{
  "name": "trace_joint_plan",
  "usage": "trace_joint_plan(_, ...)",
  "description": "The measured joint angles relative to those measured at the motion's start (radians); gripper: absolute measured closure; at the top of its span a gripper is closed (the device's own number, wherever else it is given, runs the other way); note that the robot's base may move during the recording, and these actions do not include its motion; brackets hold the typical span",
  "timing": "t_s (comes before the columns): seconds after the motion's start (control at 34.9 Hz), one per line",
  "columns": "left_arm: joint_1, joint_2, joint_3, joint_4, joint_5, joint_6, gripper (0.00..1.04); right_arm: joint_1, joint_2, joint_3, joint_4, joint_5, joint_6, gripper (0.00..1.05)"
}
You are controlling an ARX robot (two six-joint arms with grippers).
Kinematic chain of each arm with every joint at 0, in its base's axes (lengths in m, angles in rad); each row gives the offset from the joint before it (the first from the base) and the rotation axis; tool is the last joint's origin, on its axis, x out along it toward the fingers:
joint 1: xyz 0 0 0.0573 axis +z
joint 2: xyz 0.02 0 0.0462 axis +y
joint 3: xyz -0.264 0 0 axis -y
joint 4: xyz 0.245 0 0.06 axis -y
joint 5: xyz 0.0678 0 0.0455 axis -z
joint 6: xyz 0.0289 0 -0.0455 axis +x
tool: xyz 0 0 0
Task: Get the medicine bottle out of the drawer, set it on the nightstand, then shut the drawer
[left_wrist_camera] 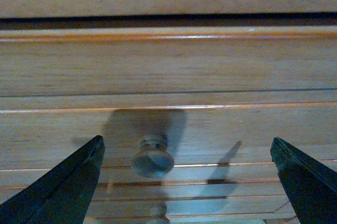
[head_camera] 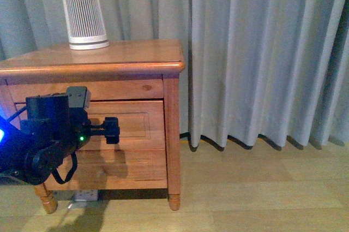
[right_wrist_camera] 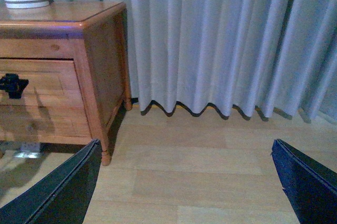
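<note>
Nightstand: two drawers, one ribbed white device on top. Left gripper fingers wide, facing upper drawer knob; right gripper wide, empty.

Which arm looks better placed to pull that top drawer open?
Left. The left gripper hangs open right at the knob of the drawer. The right gripper, also open, faces floor and curtain, off to the side of the nightstand.

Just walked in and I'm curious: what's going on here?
The left gripper is open, its fingers either side of the knob on the drawer, not yet closed on it. The drawer looks shut, and no medicine bottle is in view. The right gripper hangs open off to the side of the nightstand, holding nothing.
</note>
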Motion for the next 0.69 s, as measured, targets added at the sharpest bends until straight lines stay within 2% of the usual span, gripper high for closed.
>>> trace_joint_plan(0.69, 0.02, 0.071, 0.063, -0.021, -0.016, 0.033, 0.07, 0.0, 0.0, 0.0, 0.0, 0.0, 0.0, 0.07)
